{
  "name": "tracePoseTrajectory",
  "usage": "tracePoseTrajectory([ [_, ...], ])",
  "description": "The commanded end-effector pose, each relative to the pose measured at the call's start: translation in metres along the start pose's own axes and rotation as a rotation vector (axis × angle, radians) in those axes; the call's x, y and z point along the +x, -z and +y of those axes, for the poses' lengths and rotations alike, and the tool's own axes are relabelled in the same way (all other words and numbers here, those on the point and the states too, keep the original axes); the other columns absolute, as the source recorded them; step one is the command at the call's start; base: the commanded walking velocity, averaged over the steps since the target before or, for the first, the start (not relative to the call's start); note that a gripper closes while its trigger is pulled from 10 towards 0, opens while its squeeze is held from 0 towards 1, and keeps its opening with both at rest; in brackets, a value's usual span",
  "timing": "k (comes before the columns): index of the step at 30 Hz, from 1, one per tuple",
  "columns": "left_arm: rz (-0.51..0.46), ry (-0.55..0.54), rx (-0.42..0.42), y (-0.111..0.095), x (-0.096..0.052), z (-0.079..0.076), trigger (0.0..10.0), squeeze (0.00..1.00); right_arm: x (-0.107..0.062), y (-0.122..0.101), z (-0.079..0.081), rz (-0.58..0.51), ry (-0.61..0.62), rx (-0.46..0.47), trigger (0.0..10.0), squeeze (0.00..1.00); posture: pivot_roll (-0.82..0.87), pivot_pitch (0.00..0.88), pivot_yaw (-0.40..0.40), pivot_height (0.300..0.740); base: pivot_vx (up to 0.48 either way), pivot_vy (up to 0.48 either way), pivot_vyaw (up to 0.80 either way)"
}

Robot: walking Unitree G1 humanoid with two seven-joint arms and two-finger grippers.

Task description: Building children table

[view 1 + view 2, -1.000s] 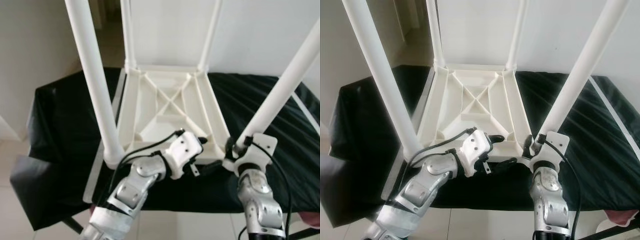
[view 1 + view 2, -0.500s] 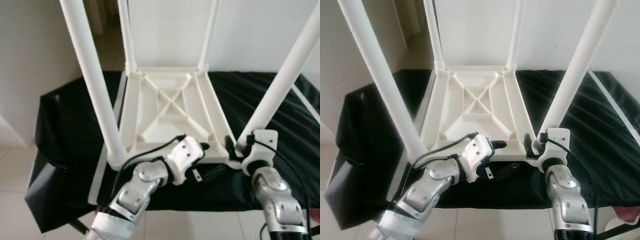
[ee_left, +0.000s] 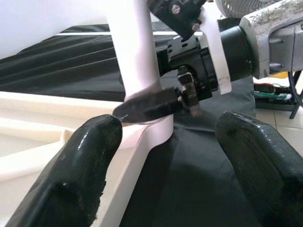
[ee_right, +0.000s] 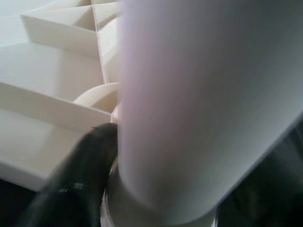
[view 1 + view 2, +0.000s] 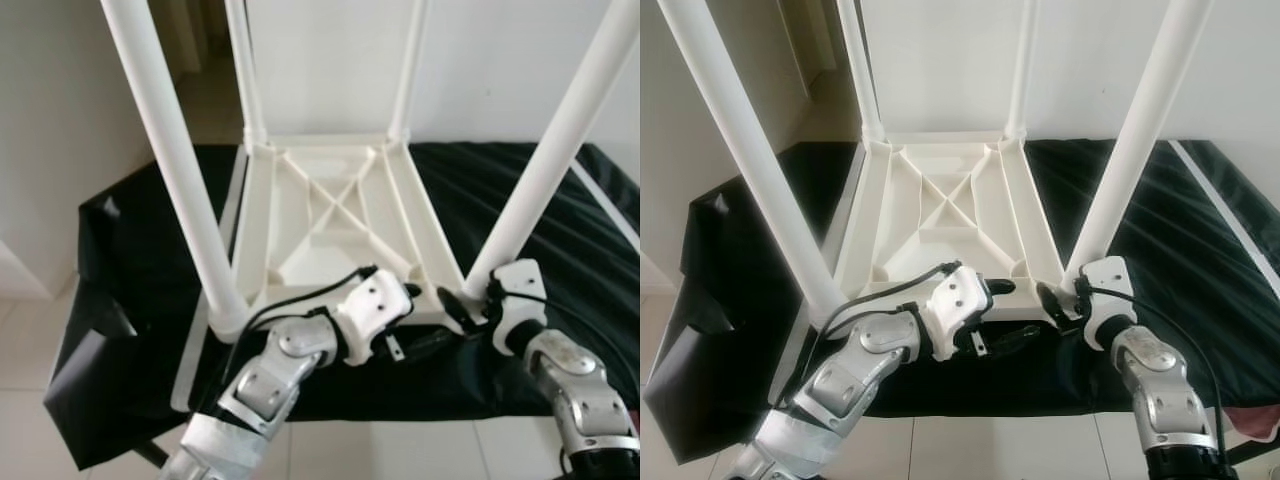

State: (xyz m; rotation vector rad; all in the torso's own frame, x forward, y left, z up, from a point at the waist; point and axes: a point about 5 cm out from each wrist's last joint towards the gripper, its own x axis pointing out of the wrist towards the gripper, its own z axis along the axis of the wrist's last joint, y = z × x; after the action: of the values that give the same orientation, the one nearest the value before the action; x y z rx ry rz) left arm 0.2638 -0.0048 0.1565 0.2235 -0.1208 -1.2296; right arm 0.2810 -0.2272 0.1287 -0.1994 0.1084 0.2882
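Now your right gripper (image 5: 462,306) clamps the leg (image 5: 545,165) at lower right. Your left gripper (image 5: 420,322), fingers spread and empty, sits at the tabletop (image 5: 330,215) edge, lower centre.

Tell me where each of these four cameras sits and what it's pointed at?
Left eye view: on the head, looking forward and down at the upturned white table on black cloth; both silver arms show.
Right eye view: the head camera's other eye, same scene.
Left wrist view: on the left arm, looking past its open left gripper at the near right table leg and the right gripper.
Right wrist view: close against that leg.
Shared: the near right leg's base.
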Motion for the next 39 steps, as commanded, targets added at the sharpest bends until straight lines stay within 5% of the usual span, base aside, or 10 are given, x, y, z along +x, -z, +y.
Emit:
tracePoseTrajectory([
  [1,0.005,0.071,0.008,0.001,-0.001,-0.002,10.0,0.00,-0.001,0.004,0.001,0.010,-0.025,0.005,0.0,0.00,-0.04,0.000,0.001,0.740,0.000,0.000,0.00],
  [11,0.009,0.066,0.013,0.003,0.001,-0.003,10.0,0.00,-0.008,0.013,0.005,0.021,-0.037,0.033,0.0,0.00,-0.05,0.000,-0.003,0.740,0.000,0.000,0.00],
  [12,0.010,0.067,0.014,0.004,0.002,-0.003,10.0,0.00,-0.009,0.014,0.007,0.029,-0.025,0.051,10.0,0.00,-0.05,0.000,-0.007,0.740,0.000,0.000,0.00],
  [19,0.013,0.063,0.015,0.005,0.004,-0.003,10.0,0.00,-0.011,0.019,0.015,0.049,0.043,0.097,10.0,0.00,-0.05,0.000,-0.008,0.740,0.000,0.000,0.00],
  [24,0.030,0.059,0.037,0.007,0.004,-0.002,10.0,0.00,-0.009,0.024,0.014,0.102,0.248,0.211,10.0,0.00,-0.04,0.000,-0.008,0.740,0.000,0.000,0.00],
  [34,0.051,0.019,0.058,0.009,0.003,0.007,10.0,0.00,-0.007,0.032,0.033,0.159,0.539,0.332,10.0,0.00,-0.01,0.000,-0.024,0.740,0.000,0.000,0.00],
  [37,0.059,0.004,0.058,0.012,0.001,0.008,10.0,0.00,-0.004,0.035,0.043,0.176,0.762,0.403,10.0,0.00,0.01,0.000,-0.039,0.740,0.000,0.000,0.00],
  [39,0.061,0.001,0.056,0.013,0.001,0.007,10.0,0.00,-0.002,0.033,0.047,0.172,0.784,0.424,10.0,0.00,0.02,0.000,-0.041,0.740,0.000,0.000,0.00],
])
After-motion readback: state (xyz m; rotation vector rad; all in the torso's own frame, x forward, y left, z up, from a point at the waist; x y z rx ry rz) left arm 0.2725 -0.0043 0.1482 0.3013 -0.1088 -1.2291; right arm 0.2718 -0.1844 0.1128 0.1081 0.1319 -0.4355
